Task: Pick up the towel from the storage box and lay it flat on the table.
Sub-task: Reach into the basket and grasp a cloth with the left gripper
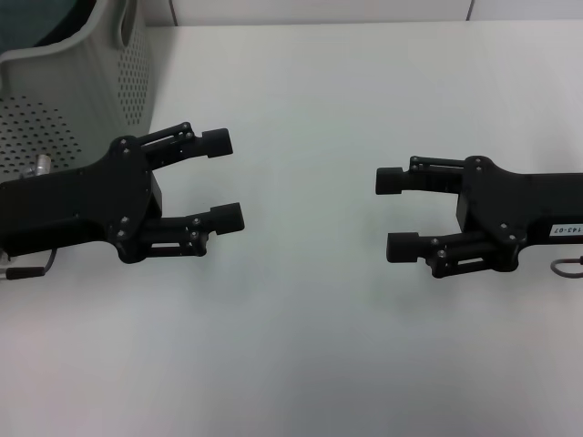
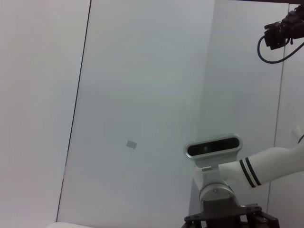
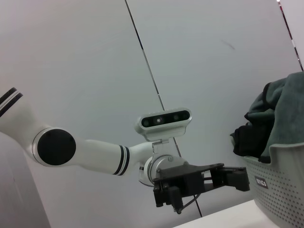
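Hovering over the white table point(image 1: 319, 346), the left gripper point(image 1: 221, 180) and the right gripper point(image 1: 397, 214) are facing each other with a bare stretch of tabletop between them, each with its two black fingers spread wide and holding nothing. The storage box point(image 1: 109, 73) is standing at the far left corner of the table, just behind the left gripper, and in the head view only a dark sliver of the towel point(image 1: 41, 20) is showing inside its rim. The right wrist view is giving the clearer account: the towel point(image 3: 278, 114) is lying bunched in the box and heaping above the perforated wall point(image 3: 280, 185), with the left gripper point(image 3: 232, 178) close beside that wall. Judging from this, the pick is not yet begun. To do it well, the left gripper, being nearer, is probably the one to rise above the rim and come down on the highest fold, closing on cloth alone and clear of the plastic; lifting straight up until the hanging cloth is clearing the rim should keep the light box from tipping or dragging along.
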{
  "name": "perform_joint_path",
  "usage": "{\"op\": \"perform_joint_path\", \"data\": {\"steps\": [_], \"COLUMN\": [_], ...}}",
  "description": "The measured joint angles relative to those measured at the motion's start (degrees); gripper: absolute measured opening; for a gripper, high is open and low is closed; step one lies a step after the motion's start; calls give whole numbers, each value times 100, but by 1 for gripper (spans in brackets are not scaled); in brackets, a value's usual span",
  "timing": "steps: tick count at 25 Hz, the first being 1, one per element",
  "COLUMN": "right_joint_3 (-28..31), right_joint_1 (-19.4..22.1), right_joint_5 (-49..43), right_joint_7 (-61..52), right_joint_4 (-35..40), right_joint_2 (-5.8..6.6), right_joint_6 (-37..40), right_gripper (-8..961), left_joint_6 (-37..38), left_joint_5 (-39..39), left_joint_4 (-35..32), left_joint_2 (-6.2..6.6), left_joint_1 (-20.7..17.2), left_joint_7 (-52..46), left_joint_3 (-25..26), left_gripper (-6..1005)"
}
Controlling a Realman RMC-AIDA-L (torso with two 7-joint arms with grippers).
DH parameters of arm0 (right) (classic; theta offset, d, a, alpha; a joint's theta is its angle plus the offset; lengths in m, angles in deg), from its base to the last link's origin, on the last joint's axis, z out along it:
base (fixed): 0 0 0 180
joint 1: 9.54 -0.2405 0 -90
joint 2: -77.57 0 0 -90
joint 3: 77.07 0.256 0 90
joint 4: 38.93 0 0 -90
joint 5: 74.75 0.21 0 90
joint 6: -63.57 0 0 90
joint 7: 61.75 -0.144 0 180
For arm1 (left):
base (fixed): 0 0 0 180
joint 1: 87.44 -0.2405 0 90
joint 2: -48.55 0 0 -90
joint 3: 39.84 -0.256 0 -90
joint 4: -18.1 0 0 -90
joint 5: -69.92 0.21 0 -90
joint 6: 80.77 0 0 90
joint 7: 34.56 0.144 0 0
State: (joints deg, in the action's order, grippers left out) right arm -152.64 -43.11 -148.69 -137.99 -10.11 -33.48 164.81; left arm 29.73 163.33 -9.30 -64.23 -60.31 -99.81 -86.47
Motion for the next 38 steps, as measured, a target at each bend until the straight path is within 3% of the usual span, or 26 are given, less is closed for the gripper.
{"op": "perform_joint_path", "data": {"steps": [20,22,25,28,32,38], "right_joint_3": [31,33,34,35,34,28], "right_joint_1": [8,18,48,68,120,133], "right_joint_5": [-7,-7,4,15,26,6], "right_joint_7": [11,28,72,89,117,162], "right_joint_4": [0,0,0,0,0,-33], "right_joint_2": [-14,-13,-13,-9,-2,-16], "right_joint_6": [-22,-39,-47,-49,-97,-115], "right_gripper": [854,854,855,855,854,855], "left_joint_6": [-11,-55,-152,-188,-447,-1309], "left_joint_5": [-1,-1,-60,-636,-1186,-2177], "left_joint_4": [-3,-1,3,4,-40,-262], "left_joint_2": [-45,-98,-217,-448,-545,-574], "left_joint_1": [-32,-53,-89,-181,-250,-339], "left_joint_7": [12,11,-41,-153,-226,-432], "left_joint_3": [177,504,1440,2862,3304,3361], "left_gripper": [826,821,815,808,799,785]}}
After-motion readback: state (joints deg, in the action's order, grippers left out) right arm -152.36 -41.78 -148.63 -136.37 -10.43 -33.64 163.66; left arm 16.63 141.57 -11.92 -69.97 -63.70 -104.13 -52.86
